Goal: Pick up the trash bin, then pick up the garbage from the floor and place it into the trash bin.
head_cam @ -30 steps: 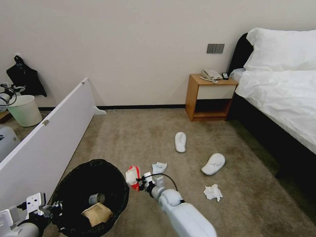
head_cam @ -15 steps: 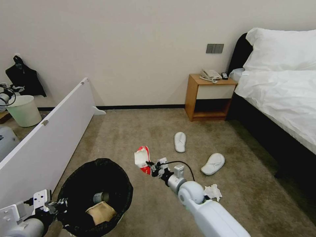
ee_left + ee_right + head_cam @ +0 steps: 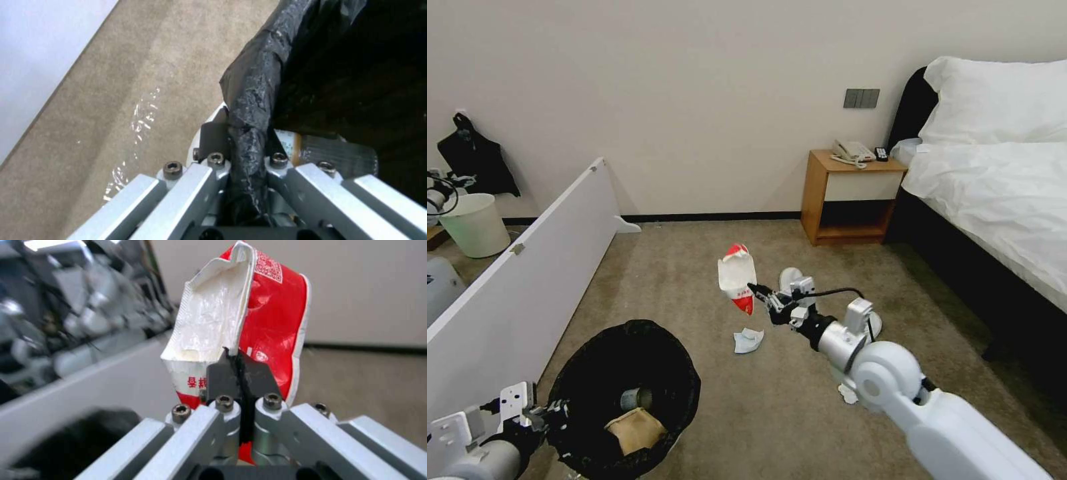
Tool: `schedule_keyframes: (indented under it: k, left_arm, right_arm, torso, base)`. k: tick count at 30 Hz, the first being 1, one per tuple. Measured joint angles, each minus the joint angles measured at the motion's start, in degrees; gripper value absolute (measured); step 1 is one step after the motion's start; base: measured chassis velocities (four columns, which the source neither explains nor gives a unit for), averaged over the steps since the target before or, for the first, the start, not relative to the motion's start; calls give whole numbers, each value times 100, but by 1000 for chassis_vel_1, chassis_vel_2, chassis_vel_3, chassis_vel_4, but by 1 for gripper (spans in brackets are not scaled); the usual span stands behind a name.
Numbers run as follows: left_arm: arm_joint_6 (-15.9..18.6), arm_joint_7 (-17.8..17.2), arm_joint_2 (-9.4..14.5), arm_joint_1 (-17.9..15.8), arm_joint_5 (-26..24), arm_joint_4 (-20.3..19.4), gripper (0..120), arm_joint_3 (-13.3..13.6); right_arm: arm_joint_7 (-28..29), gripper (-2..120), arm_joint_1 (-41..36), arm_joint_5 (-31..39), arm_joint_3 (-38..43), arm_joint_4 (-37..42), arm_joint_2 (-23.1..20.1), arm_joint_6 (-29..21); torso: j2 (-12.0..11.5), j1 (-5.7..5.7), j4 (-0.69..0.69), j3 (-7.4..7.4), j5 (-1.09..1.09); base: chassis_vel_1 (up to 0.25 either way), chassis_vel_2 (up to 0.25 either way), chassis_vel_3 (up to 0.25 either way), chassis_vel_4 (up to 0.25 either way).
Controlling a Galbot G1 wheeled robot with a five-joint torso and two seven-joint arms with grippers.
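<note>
The trash bin (image 3: 675, 373), lined with a black bag, is at the lower left, and my left gripper (image 3: 552, 415) is shut on its left rim. In the left wrist view the left gripper (image 3: 244, 135) pinches the bagged rim (image 3: 258, 80). A brown cardboard scrap (image 3: 637, 430) and a can (image 3: 639, 399) lie inside. My right gripper (image 3: 758, 291) is shut on a red-and-white wrapper (image 3: 736, 275), held in the air beyond the bin. The right wrist view shows the right gripper (image 3: 240, 365) clamping the wrapper (image 3: 271, 316). On the carpet lie a tissue (image 3: 748, 340) and two slippers (image 3: 789, 274) (image 3: 875, 325), partly hidden by my arm.
A white board (image 3: 527, 280) leans along the left. Behind it stands a pale unlined bin (image 3: 474, 223). A wooden nightstand (image 3: 854, 197) and a bed (image 3: 1000, 193) fill the right. Another tissue (image 3: 846, 395) peeks out under my right arm.
My right gripper has carried the wrapper up and farther out from beside the bin's rim, uncovering the tissue on the carpet. The bin has shifted slightly in my left gripper.
</note>
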Motion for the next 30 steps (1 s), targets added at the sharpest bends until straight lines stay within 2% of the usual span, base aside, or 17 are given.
schedule_keyframes:
  k: [3,7,13,20,30]
  left_arm:
    - [-1,-26,34,-166,29,51,2,167]
    - [-1,-28,77,-227,82,105,2,304]
    - [-1,-23,158,-415,195,231,2,592]
    - [-1,-20,264,-654,224,379,2,810]
    - [-1,-14,339,-835,203,524,2,897]
  right_arm:
    - [-103,0,9,363,166,551,-205,130]
    - [-232,0,-39,563,262,861,-359,219]
    - [-546,0,-6,1227,346,1458,-739,370]
    - [-866,0,57,1720,218,1791,-1062,378]
    - [-1148,0,85,2014,-135,1905,-1181,224]
  torso:
    - [0,0,-3,0,-1]
    - [0,0,-3,0,0]
    - [0,0,-3,0,-2]
    - [0,0,-2,0,-1]
    - [0,0,-2,1,-2]
  base:
    - [0,0,0,0]
    - [0,0,0,0]
    - [0,0,0,0]
    - [0,0,0,0]
    - [0,0,0,0]
